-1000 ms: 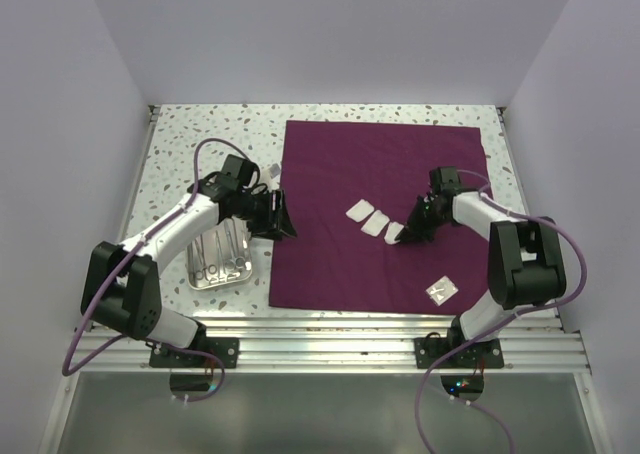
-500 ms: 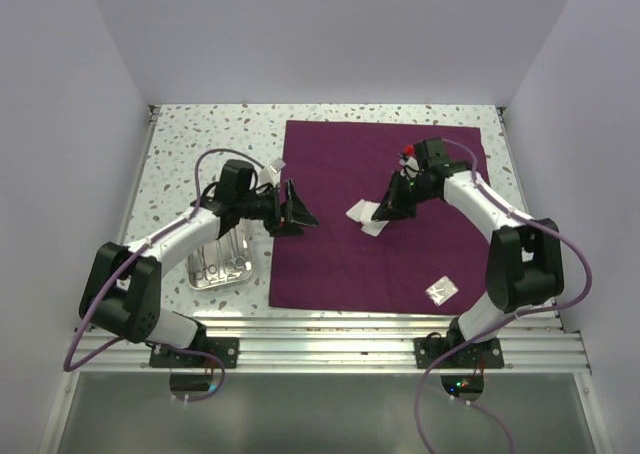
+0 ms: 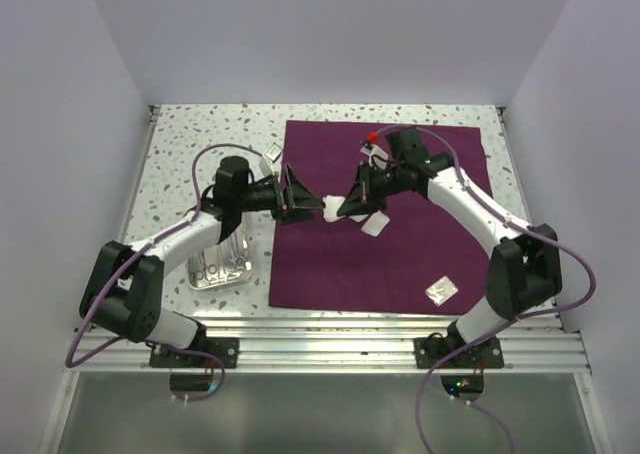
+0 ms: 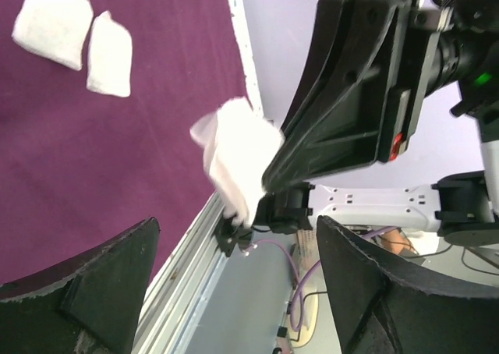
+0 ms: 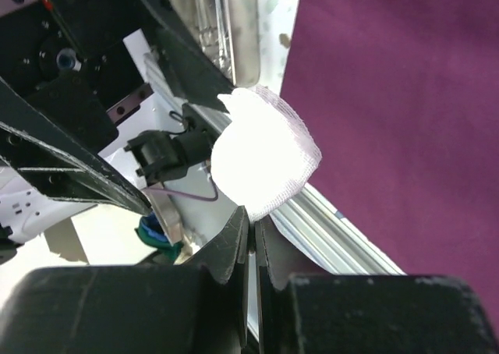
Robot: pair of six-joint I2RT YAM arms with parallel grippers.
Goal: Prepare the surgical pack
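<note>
White speckled tabletop [image 3: 190,134], bearing a large dark purple square cloth [image 3: 420,264] spread flat; small rectangular steel tray [image 3: 215,284] just left of it; small white packet [image 3: 270,159] by its near-right corner.

The right gripper [image 3: 345,206] has lifted one gauze [image 3: 329,210] leftward off the cloth [image 3: 400,259] (two left there); the left gripper [image 3: 303,200] has swung across, jaws spread, facing it.

steel tray [image 3: 214,285] partly hidden, instruments [image 3: 220,265] indistinct

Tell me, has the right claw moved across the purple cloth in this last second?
Yes. The right gripper, pinching a gauze square, swung left over the purple cloth toward its left edge.
</note>
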